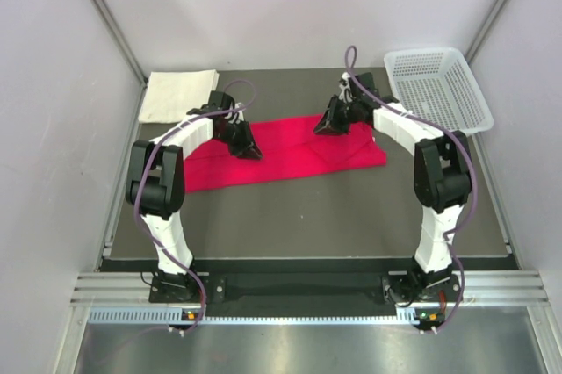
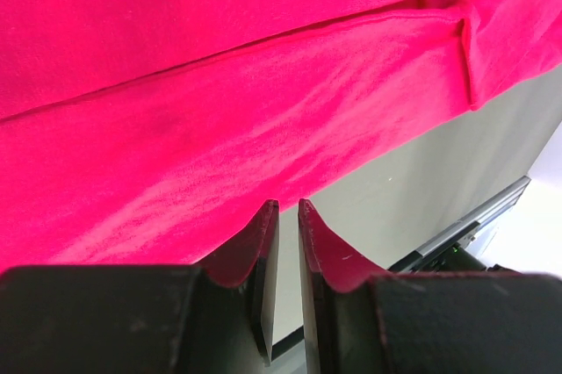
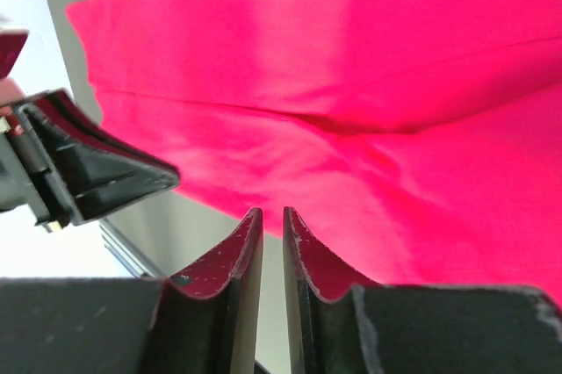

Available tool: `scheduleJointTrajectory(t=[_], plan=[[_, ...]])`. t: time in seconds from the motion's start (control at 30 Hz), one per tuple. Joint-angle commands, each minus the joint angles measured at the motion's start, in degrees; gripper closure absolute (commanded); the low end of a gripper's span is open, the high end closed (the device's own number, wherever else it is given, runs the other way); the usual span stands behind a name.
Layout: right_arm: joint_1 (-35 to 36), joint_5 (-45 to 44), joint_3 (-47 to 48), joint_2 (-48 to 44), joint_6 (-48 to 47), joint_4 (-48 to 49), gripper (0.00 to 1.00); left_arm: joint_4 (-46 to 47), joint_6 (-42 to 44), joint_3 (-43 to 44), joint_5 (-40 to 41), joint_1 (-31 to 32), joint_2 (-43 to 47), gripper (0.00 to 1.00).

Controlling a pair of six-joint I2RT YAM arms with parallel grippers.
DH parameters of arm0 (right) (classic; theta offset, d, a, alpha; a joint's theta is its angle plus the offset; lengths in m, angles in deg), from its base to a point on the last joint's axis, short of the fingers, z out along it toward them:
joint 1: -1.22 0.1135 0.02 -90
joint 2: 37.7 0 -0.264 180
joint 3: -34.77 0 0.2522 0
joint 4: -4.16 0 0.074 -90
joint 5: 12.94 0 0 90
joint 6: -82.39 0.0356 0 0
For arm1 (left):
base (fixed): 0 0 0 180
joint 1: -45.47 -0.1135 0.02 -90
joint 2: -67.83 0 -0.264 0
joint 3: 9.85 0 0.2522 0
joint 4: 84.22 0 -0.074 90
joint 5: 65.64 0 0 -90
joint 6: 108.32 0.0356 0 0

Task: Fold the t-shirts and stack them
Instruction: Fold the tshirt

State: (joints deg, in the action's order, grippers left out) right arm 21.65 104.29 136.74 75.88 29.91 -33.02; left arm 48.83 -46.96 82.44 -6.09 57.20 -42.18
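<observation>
Right now the bright red cloth t-shirt (image 1: 290, 161) lies flat across the middle of the dark grey table (image 1: 307, 220), its long axis running left to right; the left gripper (image 1: 248, 149) and right gripper (image 1: 327, 125) sit over it, either side of its middle, neither nearer; each pair of jaws is drawn to a thin slit above the cloth, and it is not pinched; bare table lies on the near side for folding; the folded cream-white t-shirt (image 1: 178, 96) sits far left, the white plastic mesh basket (image 1: 421, 52) far right.
</observation>
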Motion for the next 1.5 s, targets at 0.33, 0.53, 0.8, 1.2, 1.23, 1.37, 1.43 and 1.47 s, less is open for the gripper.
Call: scheduleJointTrajectory(t=[0.33, 0.53, 0.8, 1.2, 1.23, 1.37, 1.43, 1.47], plan=[[-1.9, 2.2, -11.3, 4.9, -3.8, 9.3, 0.85, -0.5, 0.1, 2.3, -2.9, -0.8, 2.9, 0.76], [-3.8, 0.5, -8.8, 0.1, -5.7, 5.3, 0.82, 11.8, -5.2, 1.7, -12.6, 1.9, 1.3, 0.65], [-10.8, 0.3, -6.5, -1.6, -8.8, 1.4, 0.75, 31.4, -20.5, 7.8, -17.7, 9.5, -9.7, 0.69], [-14.8, -1.2, 4.4, 5.6, -10.3, -1.1, 0.82, 36.1, -24.6, 12.8, -13.0, 14.5, -20.1, 0.74], [-14.8, -1.5, 5.5, 6.2, -10.2, -1.2, 0.83, 36.2, -24.7, 13.0, -12.7, 14.5, -20.7, 0.74], [-14.8, -1.6, 7.2, 9.2, -9.9, -1.4, 0.84, 36.1, -25.2, 13.6, -12.0, 14.4, -22.7, 0.75], [-14.8, -1.8, 7.2, 9.8, -9.6, 0.1, 0.84, 35.5, -24.6, 13.7, -11.5, 13.9, -23.3, 0.75], [-14.8, -2.3, 7.3, 10.7, -9.7, 0.6, 0.84, 35.1, -24.1, 13.7, -11.2, 13.8, -23.4, 0.75]])
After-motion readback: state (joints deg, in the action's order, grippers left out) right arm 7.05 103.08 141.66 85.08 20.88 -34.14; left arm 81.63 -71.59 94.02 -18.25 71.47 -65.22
